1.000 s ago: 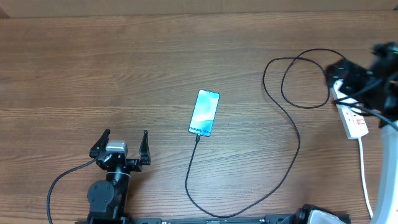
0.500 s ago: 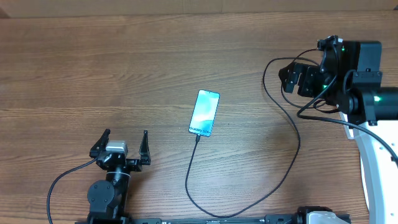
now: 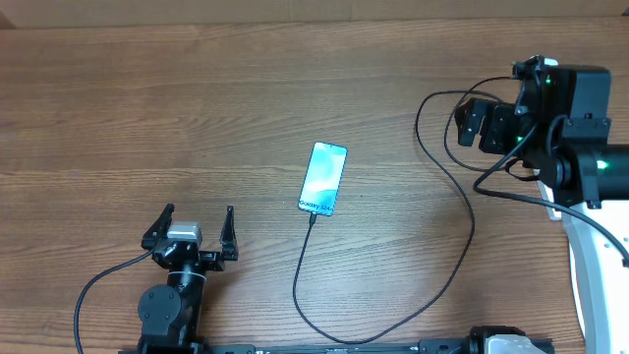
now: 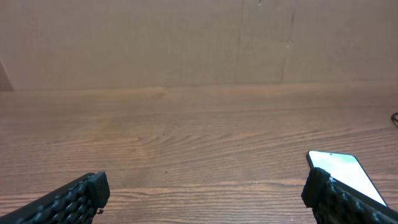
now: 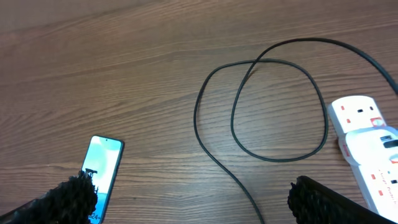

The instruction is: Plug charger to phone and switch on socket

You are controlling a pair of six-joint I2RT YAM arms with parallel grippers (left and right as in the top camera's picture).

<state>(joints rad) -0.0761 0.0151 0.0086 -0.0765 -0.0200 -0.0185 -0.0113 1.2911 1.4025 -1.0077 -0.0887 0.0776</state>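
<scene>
Both sets of jaws gape wide and empty, left gripper (image 3: pixel 194 224) and right gripper (image 5: pixel 193 191) alike. The limp, light charger (image 5: pixel 194 115) is probably best pinched at its stiff plug tip, by the slick phone (image 3: pixel 323 178).

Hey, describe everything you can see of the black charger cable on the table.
The charger cable is long, thin and black, and looks rubbery. It lies slack on the wooden table. Its small plug tip meets the bottom edge of the phone and appears to be inserted. From there it sweeps toward the near edge, curves up the right side, crosses itself in one loop, then vanishes under the right arm. Nothing grips it.
</scene>
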